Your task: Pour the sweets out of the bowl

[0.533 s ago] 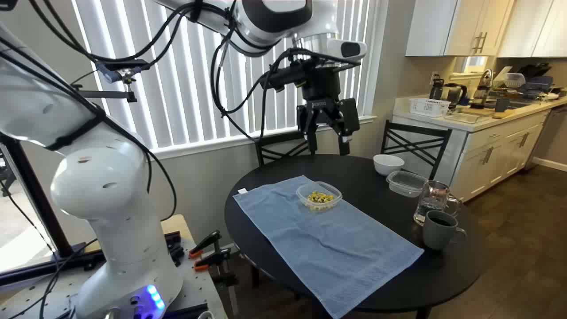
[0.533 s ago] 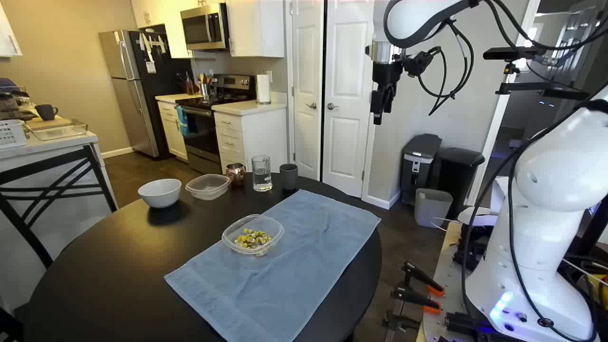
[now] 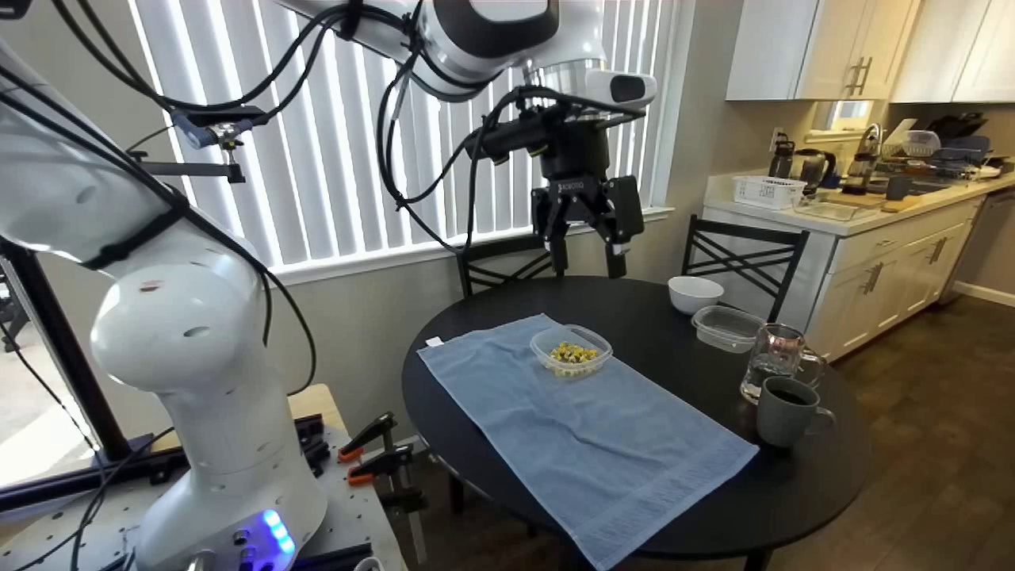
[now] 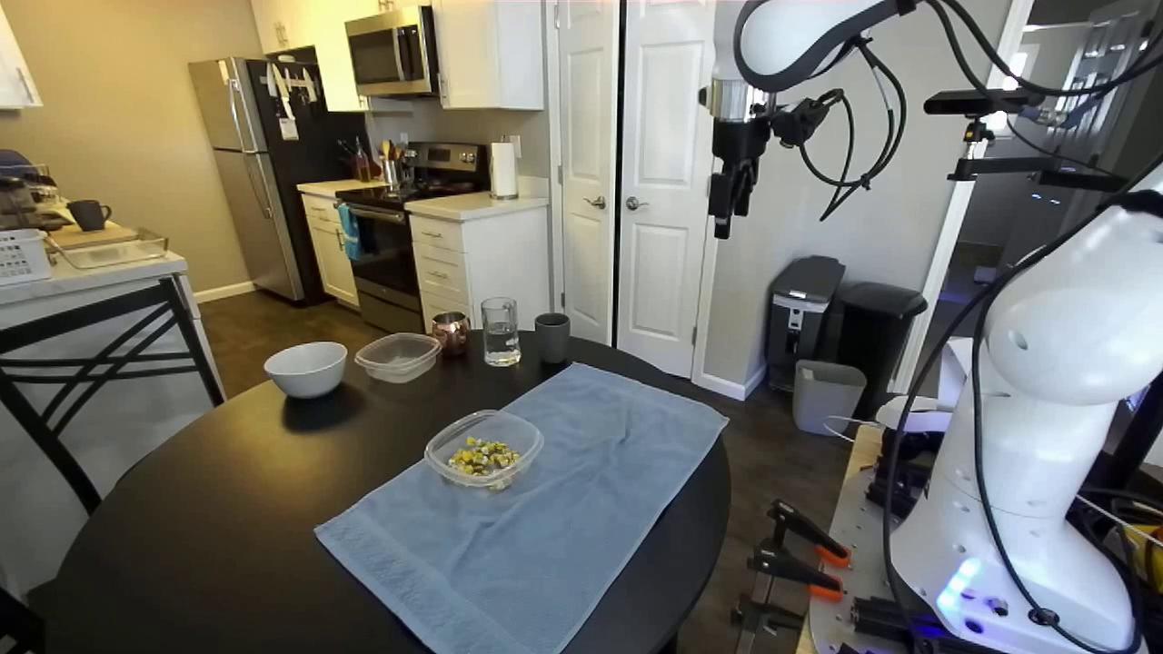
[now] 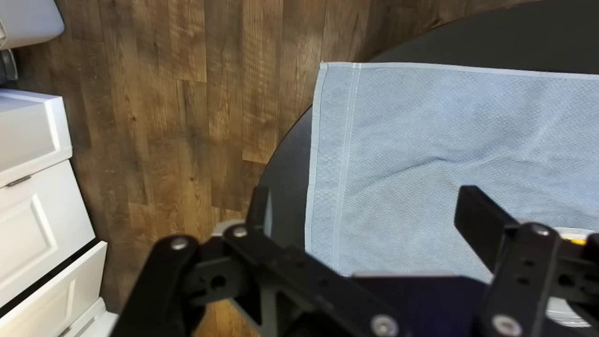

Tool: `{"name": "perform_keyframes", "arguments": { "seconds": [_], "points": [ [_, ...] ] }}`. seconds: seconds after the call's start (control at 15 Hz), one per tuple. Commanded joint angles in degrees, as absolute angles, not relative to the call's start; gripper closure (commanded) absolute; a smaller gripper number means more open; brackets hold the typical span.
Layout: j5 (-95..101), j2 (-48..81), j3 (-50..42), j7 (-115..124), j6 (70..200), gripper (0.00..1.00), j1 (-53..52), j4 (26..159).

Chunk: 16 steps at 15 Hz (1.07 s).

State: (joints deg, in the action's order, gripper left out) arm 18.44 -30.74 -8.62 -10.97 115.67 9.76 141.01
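The bowl, a clear, pale plastic container (image 3: 547,358), stands upright on the blue towel (image 3: 603,452). It also shows in an exterior view (image 4: 440,452), and partly at the right edge of the wrist view (image 5: 568,312), mostly hidden behind a finger. The sweets, small yellow pieces (image 3: 572,354), lie inside it and also show there (image 4: 483,456). My gripper (image 3: 587,266) is open and empty, pointing down, high above the table and well apart from the bowl. In the wrist view my gripper (image 5: 365,206) has its fingers wide apart over the towel.
On the black table (image 4: 227,509) stand a white bowl (image 3: 695,294), an empty clear container (image 3: 728,331), a copper mug (image 4: 452,333), a glass mug with clear liquid (image 4: 501,341) and a grey mug (image 3: 783,416). Black chairs (image 3: 745,258) stand around the table.
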Motion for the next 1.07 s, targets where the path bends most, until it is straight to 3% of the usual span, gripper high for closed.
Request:
{"name": "perform_keyframes", "arguments": {
  "seconds": [0.0, 0.4, 0.73, 1.0],
  "points": [
    [18.51, -30.75, -8.79, -10.90, 115.49, 0.00, 9.53, 140.90],
    [19.57, -27.50, -9.33, -10.33, 119.12, 0.00, 10.00, 140.56],
    [21.76, -12.74, -9.77, -4.52, 135.61, 0.00, 11.86, 137.04],
    [24.68, -2.71, -7.17, 11.40, 136.32, 0.00, 12.15, 129.79]
  ]
}}
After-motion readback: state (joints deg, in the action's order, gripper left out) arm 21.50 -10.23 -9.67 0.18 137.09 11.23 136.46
